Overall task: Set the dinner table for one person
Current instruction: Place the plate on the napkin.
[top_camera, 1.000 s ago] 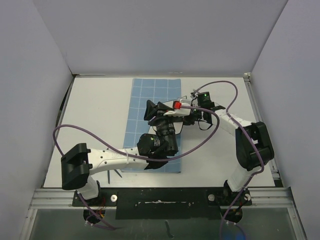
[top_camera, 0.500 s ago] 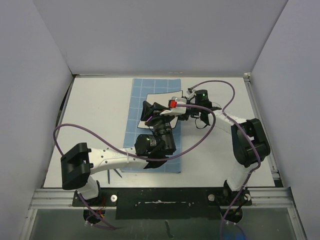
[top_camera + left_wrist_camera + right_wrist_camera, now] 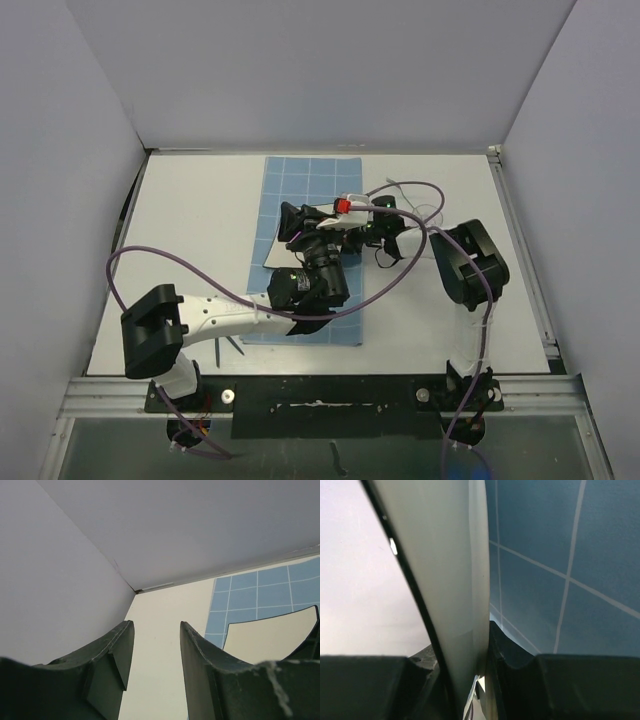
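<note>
Where the right claw (image 3: 470,650) is clamped on the thin edge of a white, dark-rimmed plate (image 3: 452,575), the plate hangs over the blue gridded mat (image 3: 310,175). The left claw (image 3: 155,630) hovers just beside it over the mat's left half, jaws parted with nothing between them, a corner of the plate showing to its right against the mat. The mat lies on the white table (image 3: 190,230), bare tabletop on either side of it, the left arm crossing the mat's left edge and the right arm its right edge
</note>
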{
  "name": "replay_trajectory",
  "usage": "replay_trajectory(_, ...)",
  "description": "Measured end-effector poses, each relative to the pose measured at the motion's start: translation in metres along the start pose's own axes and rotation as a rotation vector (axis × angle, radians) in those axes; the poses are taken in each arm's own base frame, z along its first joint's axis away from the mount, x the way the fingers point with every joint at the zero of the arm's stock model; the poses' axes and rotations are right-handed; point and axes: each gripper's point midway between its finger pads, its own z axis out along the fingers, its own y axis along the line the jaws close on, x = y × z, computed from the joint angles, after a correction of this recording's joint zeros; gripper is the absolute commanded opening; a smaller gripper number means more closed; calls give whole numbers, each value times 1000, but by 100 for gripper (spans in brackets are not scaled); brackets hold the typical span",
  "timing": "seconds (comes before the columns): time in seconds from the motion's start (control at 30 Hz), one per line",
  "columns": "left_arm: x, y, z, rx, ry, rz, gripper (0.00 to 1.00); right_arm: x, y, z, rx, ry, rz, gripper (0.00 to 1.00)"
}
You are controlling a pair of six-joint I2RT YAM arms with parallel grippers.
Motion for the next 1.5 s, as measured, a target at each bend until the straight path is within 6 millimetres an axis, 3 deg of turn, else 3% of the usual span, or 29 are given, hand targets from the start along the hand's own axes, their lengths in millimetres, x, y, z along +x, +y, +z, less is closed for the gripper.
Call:
replay_trajectory(0.3,4,2,4,-12,11,3,39,6,1,19,-32,26,6,0)
replay_trajectory(0.63,9,0,5,-16,18,19,39,3,10,22,-66,23,-8,0)
replay_trajectory(0.9,13,-4,6,-20,24,36,38,0,-8,32,-91,34,12,0)
replay_trajectory(1.5,29,-29,10,-23,34,118,37,-7,-32,18,-167,23,37,0)
